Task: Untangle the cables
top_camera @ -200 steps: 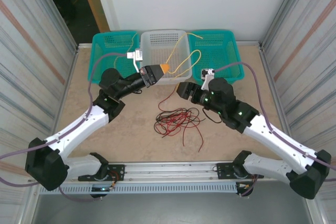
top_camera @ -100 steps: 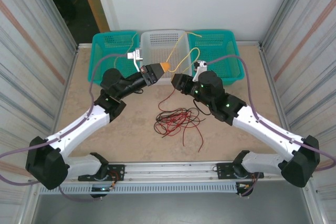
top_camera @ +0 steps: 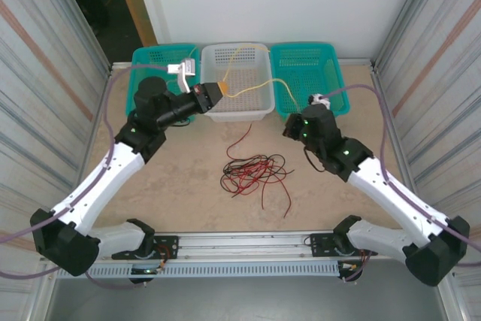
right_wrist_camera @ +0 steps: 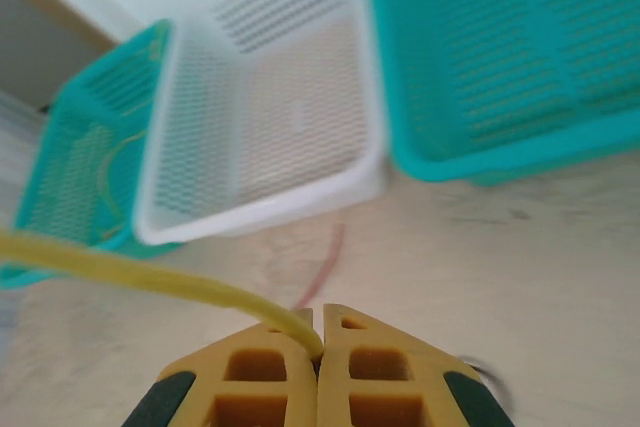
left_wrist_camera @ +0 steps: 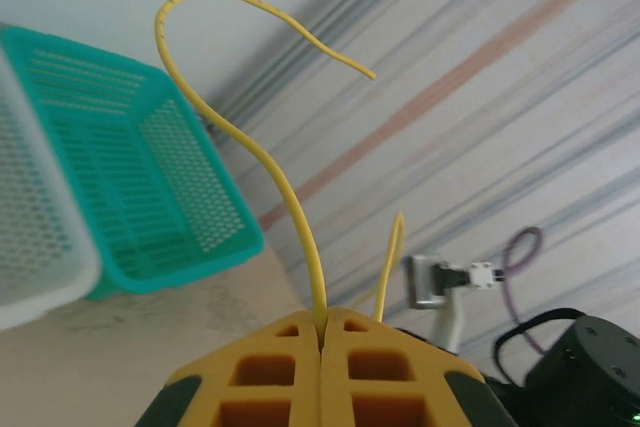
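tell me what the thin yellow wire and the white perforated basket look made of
The thin yellow wire: likely plastic-insulated, smooth; it holds a springy curve. The white perforated basket: probably moulded plastic, slightly translucent, regular grid of holes.

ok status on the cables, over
Left end effector shut on yellow cable. Right end effector shut on it too. Cable strung over white basket. Red and black tangle on table, apart from both.
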You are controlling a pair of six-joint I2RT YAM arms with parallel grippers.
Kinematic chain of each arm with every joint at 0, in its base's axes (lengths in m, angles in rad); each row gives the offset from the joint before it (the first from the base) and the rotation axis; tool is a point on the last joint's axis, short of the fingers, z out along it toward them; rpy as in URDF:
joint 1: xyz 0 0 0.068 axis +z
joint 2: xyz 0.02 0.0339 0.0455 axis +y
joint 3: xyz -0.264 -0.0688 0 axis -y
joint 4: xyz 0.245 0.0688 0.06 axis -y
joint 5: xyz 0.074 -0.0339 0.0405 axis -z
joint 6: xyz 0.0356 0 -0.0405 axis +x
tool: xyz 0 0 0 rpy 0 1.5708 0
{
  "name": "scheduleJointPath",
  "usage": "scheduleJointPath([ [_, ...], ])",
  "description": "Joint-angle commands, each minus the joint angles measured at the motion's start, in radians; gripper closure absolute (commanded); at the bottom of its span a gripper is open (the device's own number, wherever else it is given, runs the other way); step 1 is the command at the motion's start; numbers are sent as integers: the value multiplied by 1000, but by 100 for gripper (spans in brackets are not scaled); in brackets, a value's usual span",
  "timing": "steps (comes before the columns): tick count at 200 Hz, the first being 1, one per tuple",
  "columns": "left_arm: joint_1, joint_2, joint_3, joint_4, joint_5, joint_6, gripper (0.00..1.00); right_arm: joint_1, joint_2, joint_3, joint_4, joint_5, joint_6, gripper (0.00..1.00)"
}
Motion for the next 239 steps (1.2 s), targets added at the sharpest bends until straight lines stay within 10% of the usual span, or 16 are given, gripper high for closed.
scheduleJointPath([
  [1, 34, -2, 96, -351, -53, 218, 100, -76, -108, -27, -179, 56, -52, 100],
  [80, 131, 15, 167, -509, -114, 328, 100, -108, -113, -20, -223, -28, -92, 100],
  [135, 375, 23, 103, -325, -15, 169, 100, 68, -32, 64, -309, 70, -95, 50],
  [176, 576, 99, 146, -183, -19, 43, 100, 77, -42, 90, -306, 31, -84, 48],
  [239, 624, 314, 334, -235, -171, 111, 100, 78, -71, 93, -316, 12, -66, 47],
])
